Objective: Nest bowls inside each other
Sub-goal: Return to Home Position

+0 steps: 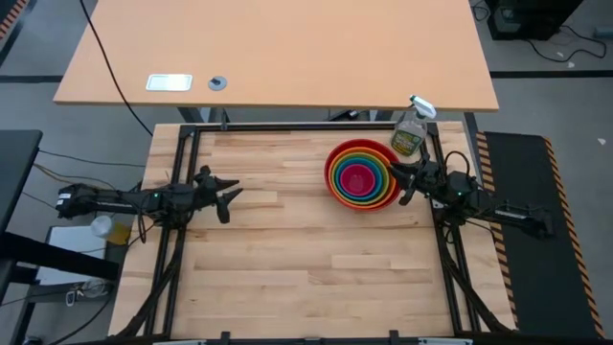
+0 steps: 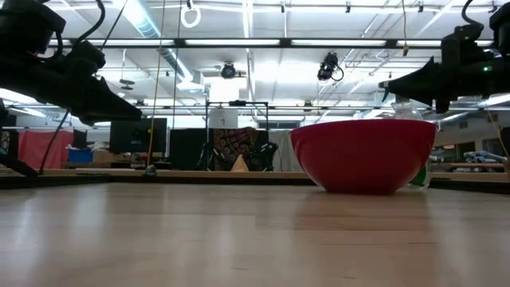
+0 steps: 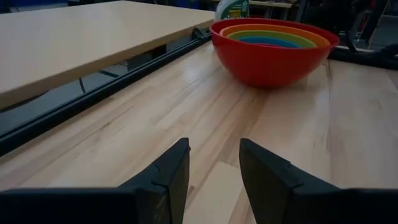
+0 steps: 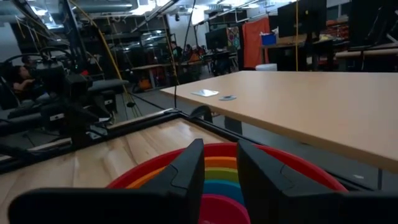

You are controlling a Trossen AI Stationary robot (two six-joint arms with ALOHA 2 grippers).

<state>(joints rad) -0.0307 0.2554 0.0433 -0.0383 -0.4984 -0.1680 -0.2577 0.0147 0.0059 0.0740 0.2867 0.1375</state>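
Observation:
A stack of nested bowls [image 1: 362,174], red outermost with orange, yellow, green, blue and pink rings inside, rests on its base on the wooden table at the far right [image 2: 362,155] [image 3: 273,53]. My right gripper [image 1: 400,182] hovers level just over the stack's right rim [image 4: 298,171]. It is open, with nothing between its fingers [image 4: 221,168], and clear of the rim in the low view [image 2: 386,83]. My left gripper [image 1: 233,196] stands open near the table's left side, above the wood and far from the bowls [image 3: 214,168].
A spray bottle [image 1: 412,132] stands at the far right corner just behind the bowls [image 3: 231,7]. A tan desk [image 1: 287,48] lies beyond the far edge. Black frame rails [image 1: 182,172] border the table. Bare wood [image 1: 306,268] spreads across the middle and near side.

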